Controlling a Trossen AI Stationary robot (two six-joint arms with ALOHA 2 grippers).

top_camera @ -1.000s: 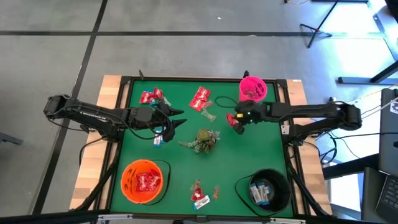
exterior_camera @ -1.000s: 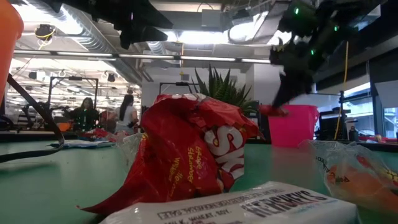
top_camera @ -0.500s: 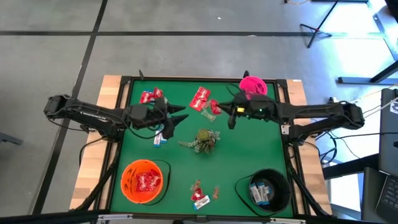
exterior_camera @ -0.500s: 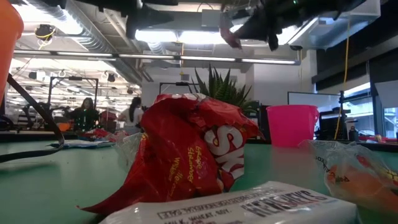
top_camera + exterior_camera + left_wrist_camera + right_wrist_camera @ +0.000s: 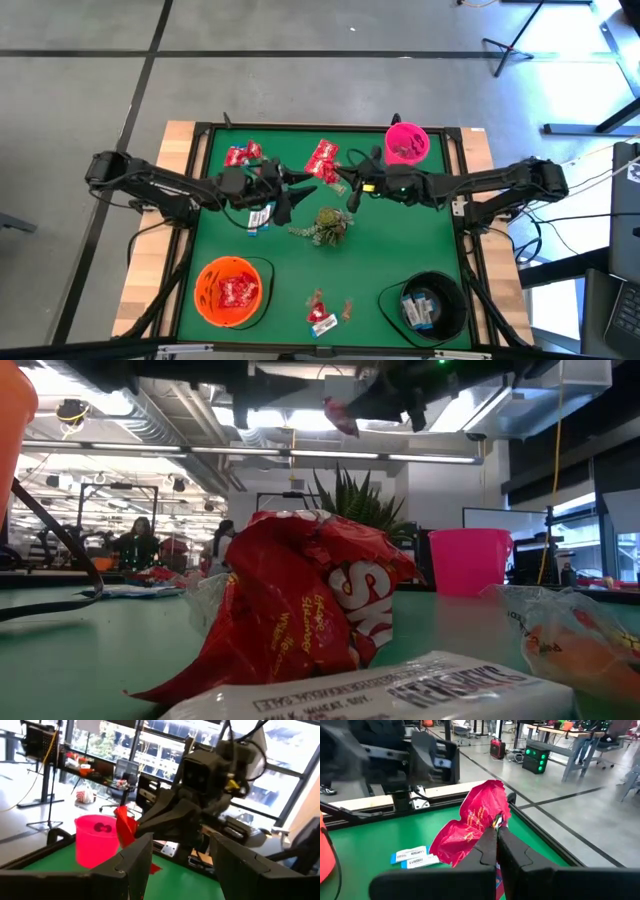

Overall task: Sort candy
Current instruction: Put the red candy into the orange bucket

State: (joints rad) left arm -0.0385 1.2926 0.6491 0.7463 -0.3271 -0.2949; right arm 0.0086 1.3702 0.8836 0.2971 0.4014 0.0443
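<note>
My right gripper (image 5: 347, 187) is shut on a shiny red candy packet (image 5: 472, 827) above the table's middle, high in the low view (image 5: 340, 415). My left gripper (image 5: 303, 185) is open and faces it from the left; in the left wrist view its fingers (image 5: 137, 862) stand apart short of that packet (image 5: 125, 825), touching nothing. Two red packets (image 5: 322, 158) (image 5: 243, 155) lie flat on the far half of the mat. A white-and-blue packet (image 5: 258, 218) lies below the left arm. Small sweets (image 5: 322, 315) lie near the near edge. My right gripper pinches the red packet between its two shut fingers (image 5: 502, 847) by one end (image 5: 492, 827). The fingers come about level from the table's right. The rest of the packet sticks out beyond the fingertips, crumpled and lifted clear of the table.
A pink cup (image 5: 406, 143) stands at the far right, an orange bowl (image 5: 232, 290) with red packets at the near left, a black bowl (image 5: 430, 303) with white-and-blue packets at the near right. A green leafy sprig (image 5: 325, 225) lies in the middle. A raised frame (image 5: 300, 127) edges the mat.
My right gripper has risen from near the table beside the pink cup and moved toward the table's left, carrying the red packet up and clear. My left gripper has moved toward the right, so the two grippers now face each other closely over the middle.
</note>
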